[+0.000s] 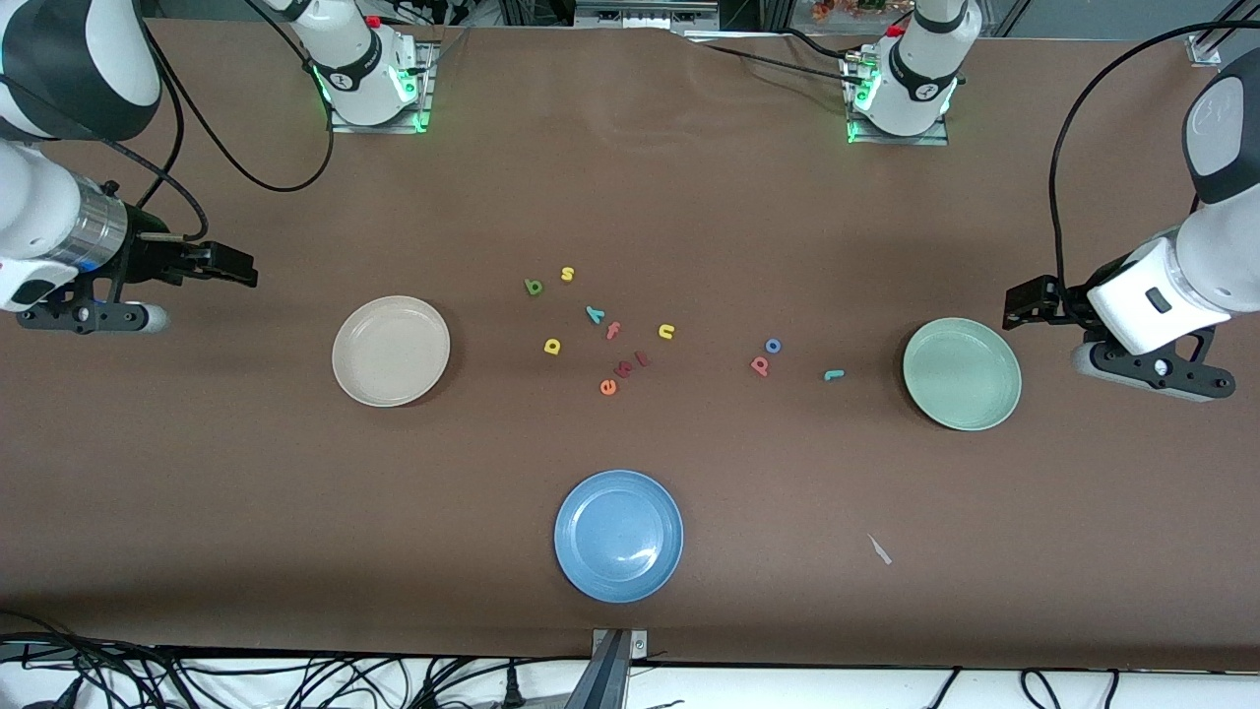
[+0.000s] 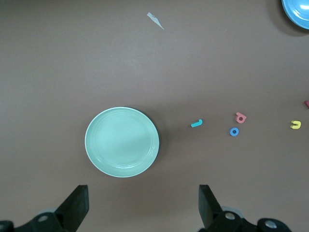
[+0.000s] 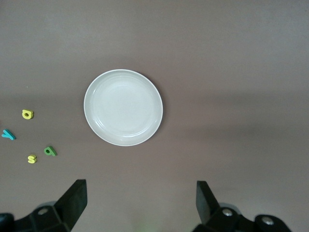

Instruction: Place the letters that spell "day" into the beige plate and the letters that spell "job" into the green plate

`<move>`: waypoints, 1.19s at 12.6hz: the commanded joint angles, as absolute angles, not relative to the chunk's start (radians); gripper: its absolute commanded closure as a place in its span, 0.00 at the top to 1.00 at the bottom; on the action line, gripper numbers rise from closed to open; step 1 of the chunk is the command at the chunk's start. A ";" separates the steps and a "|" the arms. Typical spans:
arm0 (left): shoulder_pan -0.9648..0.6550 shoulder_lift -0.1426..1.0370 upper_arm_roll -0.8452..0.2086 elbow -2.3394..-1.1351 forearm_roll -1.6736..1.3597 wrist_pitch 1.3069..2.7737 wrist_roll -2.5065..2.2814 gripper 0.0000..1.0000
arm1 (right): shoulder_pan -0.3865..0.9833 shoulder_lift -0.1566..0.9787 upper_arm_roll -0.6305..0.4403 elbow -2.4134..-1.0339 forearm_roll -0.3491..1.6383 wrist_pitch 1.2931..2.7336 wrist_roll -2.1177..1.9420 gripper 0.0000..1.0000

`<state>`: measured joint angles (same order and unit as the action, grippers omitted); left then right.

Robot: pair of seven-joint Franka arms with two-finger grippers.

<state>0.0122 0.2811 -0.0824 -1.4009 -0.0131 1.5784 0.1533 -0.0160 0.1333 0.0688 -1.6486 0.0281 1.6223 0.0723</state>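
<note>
The beige plate point(image 1: 391, 351) point(image 3: 123, 107) and the green plate point(image 1: 962, 373) point(image 2: 121, 141) hold nothing. Between them lie the dark green looped letter point(image 1: 534, 287) point(image 3: 49, 151), the yellow looped letter point(image 1: 552, 346) point(image 3: 27, 114) and the teal "y" point(image 1: 594, 314) point(image 3: 7, 135). Closer to the green plate are the blue "o" point(image 1: 773, 346) point(image 2: 234, 131), the pinkish-red looped letter point(image 1: 760, 366) point(image 2: 241, 117) and the teal "j" point(image 1: 834, 374) point(image 2: 196, 123). My right gripper point(image 1: 246, 268) point(image 3: 141, 203) hangs open over bare table beside the beige plate. My left gripper point(image 1: 1014, 305) point(image 2: 143, 205) hangs open beside the green plate.
A blue plate point(image 1: 618, 535) sits nearest the front camera. Among the letters lie a yellow "s" point(image 1: 567, 274), a pink "f" point(image 1: 613, 330), a yellow "u" point(image 1: 666, 332), an orange "e" point(image 1: 608, 387) and small red letters point(image 1: 642, 359). A pale scrap point(image 1: 879, 549) lies on the table.
</note>
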 commanded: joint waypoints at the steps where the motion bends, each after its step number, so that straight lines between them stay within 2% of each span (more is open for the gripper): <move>1: 0.012 0.275 -0.080 -1.387 -0.048 1.557 0.178 1.00 | -0.012 0.143 0.064 -1.623 0.018 1.595 0.069 1.00; 15: 0.012 0.275 -0.081 -1.387 -0.048 1.557 0.178 1.00 | -0.014 0.144 0.063 -1.621 0.018 1.595 0.058 1.00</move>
